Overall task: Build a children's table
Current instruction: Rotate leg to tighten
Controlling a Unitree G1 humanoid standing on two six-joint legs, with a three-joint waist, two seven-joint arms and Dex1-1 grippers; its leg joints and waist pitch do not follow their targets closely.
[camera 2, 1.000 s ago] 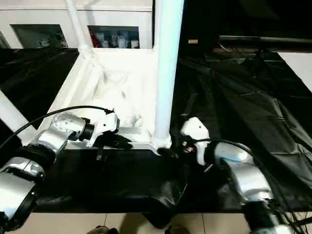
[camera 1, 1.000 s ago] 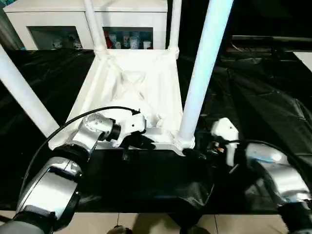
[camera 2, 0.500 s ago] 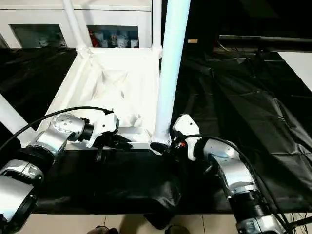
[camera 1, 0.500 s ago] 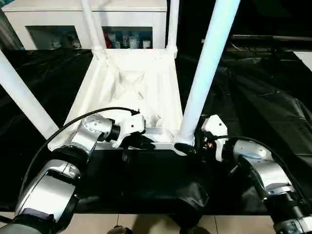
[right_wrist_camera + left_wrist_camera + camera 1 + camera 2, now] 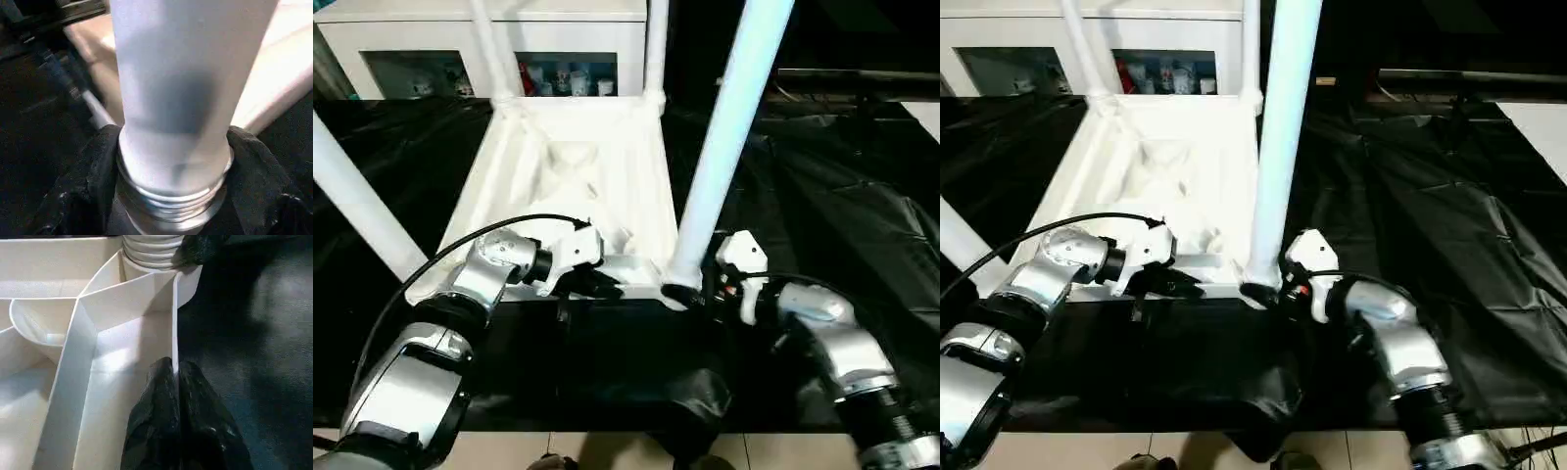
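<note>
**A:** Where is the children's table (image 5: 578, 176)?

**B:** It lies upside down in the upper middle of the left eye view, ribbed underside up, on a tabletop covered with a black sheet (image 5: 832, 166). All four legs stand in its corner sockets. Two far legs (image 5: 489, 49) rise at the top of the frame. One near left leg (image 5: 357, 206) slants off toward the left edge. The near right leg (image 5: 724, 147) runs up just right of centre.

**A:** And the left gripper (image 5: 597, 286)?

**B:** It sits low and centre-left, at the table's near edge. In the left wrist view its black fingers (image 5: 156, 421) are pinched together on the thin upright rim wall (image 5: 174, 323), one on each side. So the jaws are clenched on the table's edge.

**A:** The right one?

**B:** The right gripper (image 5: 690, 294) is at the foot of the near right leg, right of centre and low in the frame. In the right wrist view its fingers (image 5: 83, 196) press against both sides of the leg's ringed, flared end, just above the socket. The jaws are grasping that leg.

**A:** Anything behind?

**B:** A white cabinet (image 5: 480, 20) runs across the upper left, with small items on its shelf.
</note>
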